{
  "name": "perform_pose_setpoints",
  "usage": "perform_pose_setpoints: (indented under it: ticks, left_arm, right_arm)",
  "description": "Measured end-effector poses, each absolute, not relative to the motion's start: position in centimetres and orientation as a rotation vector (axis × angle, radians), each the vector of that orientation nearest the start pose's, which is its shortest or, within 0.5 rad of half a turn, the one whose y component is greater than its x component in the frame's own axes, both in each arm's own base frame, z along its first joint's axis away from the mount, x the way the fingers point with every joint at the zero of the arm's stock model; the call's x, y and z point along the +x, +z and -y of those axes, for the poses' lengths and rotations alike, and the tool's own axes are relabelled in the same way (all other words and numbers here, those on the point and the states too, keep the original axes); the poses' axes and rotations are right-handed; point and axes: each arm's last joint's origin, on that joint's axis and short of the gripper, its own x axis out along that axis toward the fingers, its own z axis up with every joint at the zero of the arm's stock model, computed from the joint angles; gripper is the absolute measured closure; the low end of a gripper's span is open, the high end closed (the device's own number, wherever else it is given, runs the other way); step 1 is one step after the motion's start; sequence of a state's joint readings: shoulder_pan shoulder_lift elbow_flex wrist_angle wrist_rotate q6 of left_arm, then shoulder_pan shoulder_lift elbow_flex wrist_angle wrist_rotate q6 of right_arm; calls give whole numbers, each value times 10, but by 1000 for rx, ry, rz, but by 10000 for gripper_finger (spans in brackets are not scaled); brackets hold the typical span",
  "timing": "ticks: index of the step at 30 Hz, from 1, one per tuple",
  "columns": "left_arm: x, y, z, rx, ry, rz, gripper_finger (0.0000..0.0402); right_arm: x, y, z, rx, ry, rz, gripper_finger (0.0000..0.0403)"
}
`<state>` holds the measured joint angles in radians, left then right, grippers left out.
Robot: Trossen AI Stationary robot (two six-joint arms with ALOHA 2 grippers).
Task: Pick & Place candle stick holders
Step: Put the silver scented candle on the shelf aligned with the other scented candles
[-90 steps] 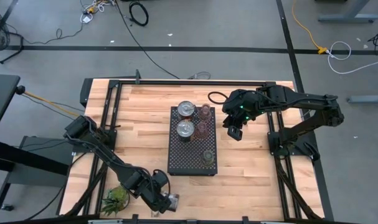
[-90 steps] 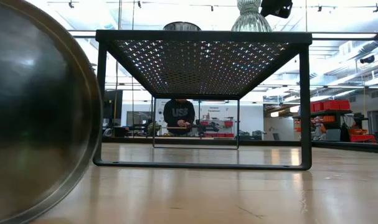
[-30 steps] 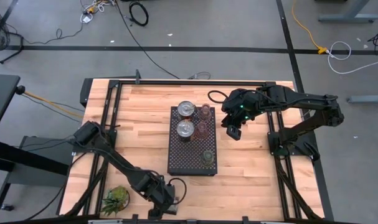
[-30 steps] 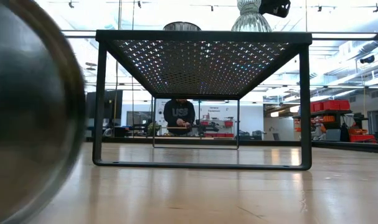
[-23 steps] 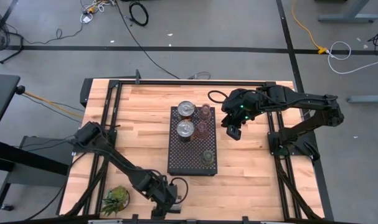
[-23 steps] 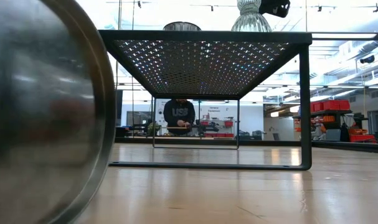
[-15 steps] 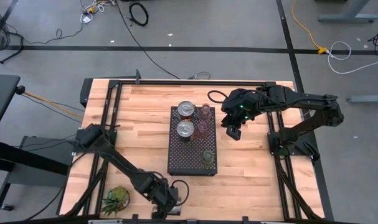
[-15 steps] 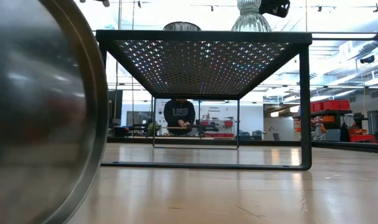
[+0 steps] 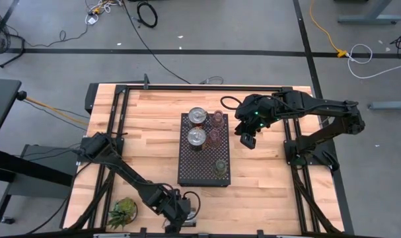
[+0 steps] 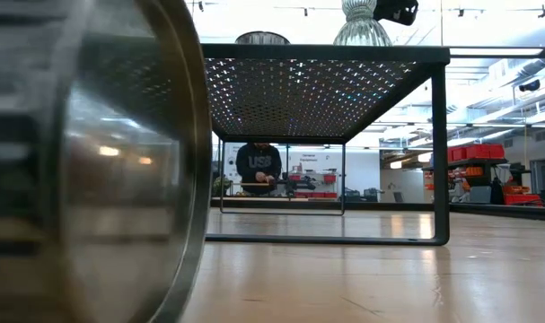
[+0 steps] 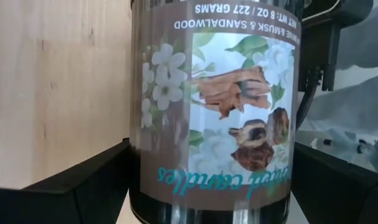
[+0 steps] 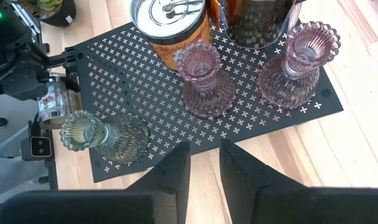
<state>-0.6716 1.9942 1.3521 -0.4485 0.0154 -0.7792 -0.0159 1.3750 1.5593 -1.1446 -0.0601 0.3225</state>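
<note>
Robotics lab: cabled concrete floor point(image 9: 207, 26)
</note>
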Motion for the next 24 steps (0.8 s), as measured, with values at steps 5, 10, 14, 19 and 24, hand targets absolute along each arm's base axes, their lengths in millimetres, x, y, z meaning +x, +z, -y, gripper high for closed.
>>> perform_pose_setpoints:
  ticks: [5, 10, 14, 19, 24]
  left_arm:
    - [318, 160, 253, -335, -128, -1179, 14]
    - [317, 160, 254, -335, -111, -1165, 14]
    - [316, 160, 256, -303, -109, -1145, 14]
    - [313, 160, 260, -293, -113, -1142, 15]
    - [312, 160, 260, -326, -116, -1159, 36]
  right_arm:
    - [254, 387, 2, 333, -114, -959, 318]
    - [254, 387, 2, 333, -114, -959, 318]
    - [254, 387, 2, 332, -114, -959, 318]
    - [254, 387, 2, 325, -110, -959, 318]
    - [254, 387, 2, 321, -108, -959, 318]
